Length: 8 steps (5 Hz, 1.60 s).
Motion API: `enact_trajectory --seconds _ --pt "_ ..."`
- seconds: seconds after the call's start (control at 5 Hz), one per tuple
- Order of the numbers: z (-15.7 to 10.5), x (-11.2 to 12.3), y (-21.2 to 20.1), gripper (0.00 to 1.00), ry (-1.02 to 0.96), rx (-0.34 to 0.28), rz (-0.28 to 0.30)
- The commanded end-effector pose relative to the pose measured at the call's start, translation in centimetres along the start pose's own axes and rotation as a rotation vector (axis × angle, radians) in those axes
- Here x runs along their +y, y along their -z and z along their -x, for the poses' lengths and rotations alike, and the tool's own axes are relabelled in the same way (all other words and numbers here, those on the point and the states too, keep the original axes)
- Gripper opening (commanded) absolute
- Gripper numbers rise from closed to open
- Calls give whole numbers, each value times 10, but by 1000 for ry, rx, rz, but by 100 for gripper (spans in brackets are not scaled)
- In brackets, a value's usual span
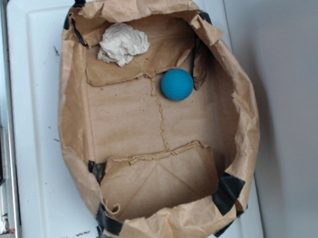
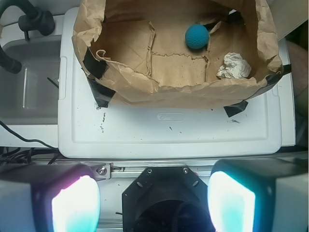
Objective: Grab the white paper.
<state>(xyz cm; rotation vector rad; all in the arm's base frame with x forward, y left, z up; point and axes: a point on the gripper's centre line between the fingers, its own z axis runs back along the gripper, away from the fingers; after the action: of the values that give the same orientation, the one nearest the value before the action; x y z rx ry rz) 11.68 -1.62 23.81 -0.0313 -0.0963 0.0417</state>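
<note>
The gripper was held spread wide, empty, well short of the bag. The paper was seen inside, near the ball.

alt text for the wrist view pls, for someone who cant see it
An open gripper hangs empty in the foreground, well short of an opened brown paper bag lying on a white lid. Inside the bag, the white paper sits in the near right corner, with a blue ball beyond it.

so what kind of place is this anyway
Probably a lab test bench rather than a home: a brown paper bag cut open into a tray and taped at the corners, sitting on a white plastic lid, holding only a white paper wad and a blue ball.
</note>
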Motion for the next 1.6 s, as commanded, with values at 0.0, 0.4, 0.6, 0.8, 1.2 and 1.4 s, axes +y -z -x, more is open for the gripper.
enact_trajectory --seconds 0.0,0.4,0.6,0.8,1.2,1.4 --pt "0 0 0 100 0 0 0" --pt "-60 16 6 100 43 0 31" --pt "-93 27 8 100 92 5 67" --pt "-122 34 21 100 319 42 57" --pt "-122 34 21 100 319 42 57" --pt "-122 34 21 100 319 42 57"
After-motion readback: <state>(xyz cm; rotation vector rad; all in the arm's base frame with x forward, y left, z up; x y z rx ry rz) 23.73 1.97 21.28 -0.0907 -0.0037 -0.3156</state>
